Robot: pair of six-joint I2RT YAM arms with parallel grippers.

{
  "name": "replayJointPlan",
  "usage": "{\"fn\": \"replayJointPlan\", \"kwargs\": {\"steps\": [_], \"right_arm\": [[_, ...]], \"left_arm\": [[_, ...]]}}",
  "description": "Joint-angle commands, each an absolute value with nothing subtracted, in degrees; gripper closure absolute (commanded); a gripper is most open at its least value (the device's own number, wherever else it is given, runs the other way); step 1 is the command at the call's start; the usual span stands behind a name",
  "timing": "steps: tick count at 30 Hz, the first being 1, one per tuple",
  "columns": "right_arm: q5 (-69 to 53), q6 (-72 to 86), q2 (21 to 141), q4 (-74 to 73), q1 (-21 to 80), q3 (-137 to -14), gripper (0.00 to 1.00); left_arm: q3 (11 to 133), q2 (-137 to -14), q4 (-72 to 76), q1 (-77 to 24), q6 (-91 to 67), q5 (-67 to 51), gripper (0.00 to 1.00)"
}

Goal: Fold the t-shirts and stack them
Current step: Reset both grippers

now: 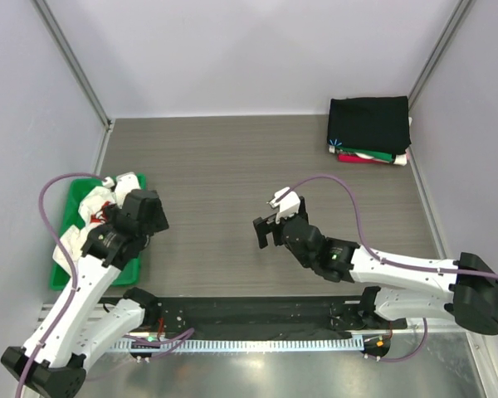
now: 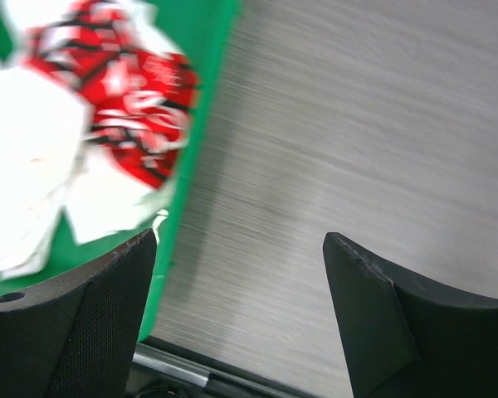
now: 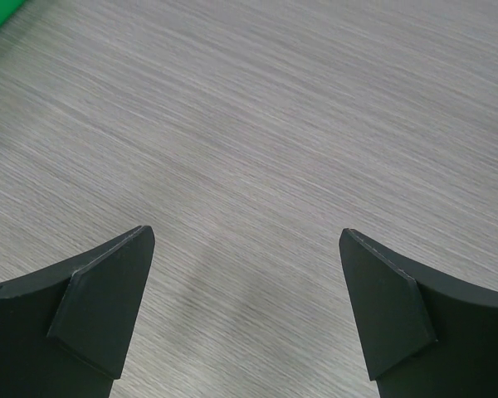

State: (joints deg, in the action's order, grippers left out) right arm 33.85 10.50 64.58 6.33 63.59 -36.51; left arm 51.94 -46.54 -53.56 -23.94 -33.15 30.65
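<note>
Far right corner of the table (image 1: pixel 216 166): a folded stack (image 1: pixel 370 154) of shirts, close to the right wall. The black shirt (image 1: pixel 369 123) lies on top, large and squared off, covering most of the pile. Under it, only along the near edge, thin bands of green, white and red cloth show.

Left side: a green tray (image 1: pixel 63 240) sits on the table, its long side running front to back. In it are the loose shirts (image 1: pixel 97 201), a crumpled heap of white cloth tangled with red cloth that carries a white print. Cannot tell how many pieces. The heap sits toward the far end of the tray.

The left arm (image 1: pixel 75 290) is bent up over the tray. The left fingers (image 2: pixel 83 323) are spread wide with nothing between them. In the wrist view they straddle the tray's right rim, one over the green, the other over bare table. The heap lies ahead of them and to the left, untouched. That view is blurred.

The right arm (image 1: pixel 398 269) reaches from the near right toward the middle of the table, well apart from both stack and tray. The right fingers (image 3: pixel 91 307) are wide apart and empty, pointing mostly sideways over bare wood-grain surface.

Stack and heap lie at opposite sides of the table.
</note>
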Motion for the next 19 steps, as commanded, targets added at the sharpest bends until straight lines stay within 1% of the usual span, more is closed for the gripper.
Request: {"fn": "replayJointPlan", "kwargs": {"steps": [1, 3, 5, 7, 8, 15, 18, 19], "right_arm": [[33.9, 9.8, 61.1, 11.4, 63.9, -35.7, 0.00], [33.5, 9.8, 59.3, 12.5, 63.9, -34.5, 0.00], [33.1, 9.7, 57.8, 13.1, 63.9, -33.2, 0.00], [32.4, 9.6, 57.1, 13.7, 63.9, -32.6, 0.00], [32.0, 9.3, 56.8, 13.8, 63.8, -32.5, 0.00], [29.5, 8.4, 57.2, 13.9, 63.9, -32.6, 0.00], [30.8, 8.4, 57.7, 13.3, 63.8, -33.2, 0.00], [31.2, 8.9, 57.7, 13.2, 63.9, -33.2, 0.00]], "left_arm": [[54.6, -41.9, -59.3, -23.8, -41.2, 48.4, 0.17], [53.1, -38.2, -58.8, -23.8, -42.1, 53.1, 0.18], [52.1, -36.0, -58.0, -23.8, -42.7, 56.0, 0.14], [51.6, -34.3, -58.0, -23.7, -43.5, 57.2, 0.08], [51.5, -34.1, -58.2, -23.7, -43.7, 57.9, 0.07], [51.5, -35.9, -57.8, -23.8, -42.4, 56.5, 0.00], [51.3, -36.1, -56.7, -23.7, -40.9, 54.7, 0.00], [51.0, -36.1, -56.1, -23.8, -40.1, 52.4, 0.00]]}}
